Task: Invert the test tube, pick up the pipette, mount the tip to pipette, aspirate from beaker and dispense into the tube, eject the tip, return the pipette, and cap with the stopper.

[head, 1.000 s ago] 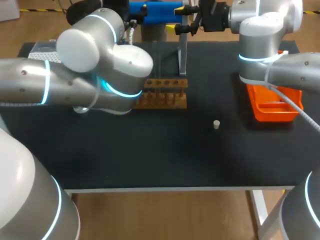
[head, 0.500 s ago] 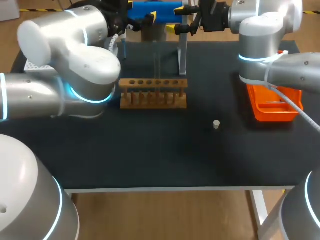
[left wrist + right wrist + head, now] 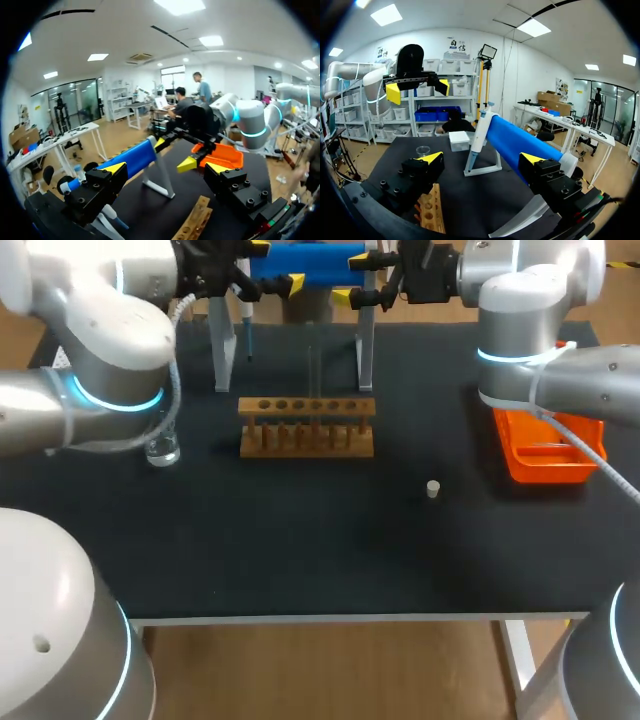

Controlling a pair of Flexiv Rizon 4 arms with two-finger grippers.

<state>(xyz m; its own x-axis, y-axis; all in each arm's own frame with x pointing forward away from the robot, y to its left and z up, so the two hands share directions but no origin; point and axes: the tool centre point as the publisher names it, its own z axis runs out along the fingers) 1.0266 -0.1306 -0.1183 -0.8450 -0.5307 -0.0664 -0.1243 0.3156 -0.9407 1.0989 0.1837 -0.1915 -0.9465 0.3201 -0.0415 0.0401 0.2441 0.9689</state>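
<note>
At the tabletop's (image 3: 300, 540) far edge the stand (image 3: 365, 350) cradled the pipette (image 3: 305, 258), so lifting it seemed the step in hand: grip squarely across the white barrel, raise it upright, clear of both legs. Left fingers (image 3: 114, 168) and right fingers (image 3: 431, 158) gaped wide, holding nothing, one pair near each end of the stand's blue crossbar. The crossbar ran side to side; the white pipette (image 3: 476, 140) at its left end pointed down.

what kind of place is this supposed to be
Likely a chemistry-style lab bench, probably a mock-up for robot practice. A wooden test tube rack, a pipette and a small glass beaker are set out on a black table.
</note>
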